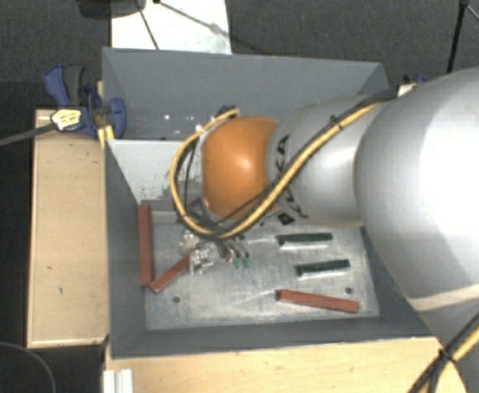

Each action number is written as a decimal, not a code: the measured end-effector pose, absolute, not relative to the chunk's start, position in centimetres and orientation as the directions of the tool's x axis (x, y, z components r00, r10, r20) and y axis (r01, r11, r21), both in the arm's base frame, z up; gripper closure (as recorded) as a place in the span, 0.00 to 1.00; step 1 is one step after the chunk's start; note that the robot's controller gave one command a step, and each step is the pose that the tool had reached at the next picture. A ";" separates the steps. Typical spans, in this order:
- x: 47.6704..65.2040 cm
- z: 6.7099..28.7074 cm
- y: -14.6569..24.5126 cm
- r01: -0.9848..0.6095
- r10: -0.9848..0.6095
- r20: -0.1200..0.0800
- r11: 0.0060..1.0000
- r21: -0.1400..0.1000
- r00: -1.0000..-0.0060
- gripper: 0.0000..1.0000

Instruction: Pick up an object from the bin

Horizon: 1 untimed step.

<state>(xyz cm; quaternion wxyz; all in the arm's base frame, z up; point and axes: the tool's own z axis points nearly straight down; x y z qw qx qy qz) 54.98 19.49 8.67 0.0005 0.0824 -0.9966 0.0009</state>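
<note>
My gripper (212,252) hangs low over the bin floor at middle left, under the arm's orange cover. A short brown stick (169,276) lies slanted just to its lower left, its upper end close to the gripper; whether they touch I cannot tell. A long brown stick (145,245) lies upright along the left wall.
Two dark green sticks (305,238) (323,266) lie flat to the right of the gripper. Another long brown stick (317,301) rests near the front wall. The big arm covers the bin's right side and back.
</note>
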 end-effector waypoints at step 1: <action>53.1 8.7 20.7 -0.184 -0.184 -0.004 0.983 0.000 -0.983 1.00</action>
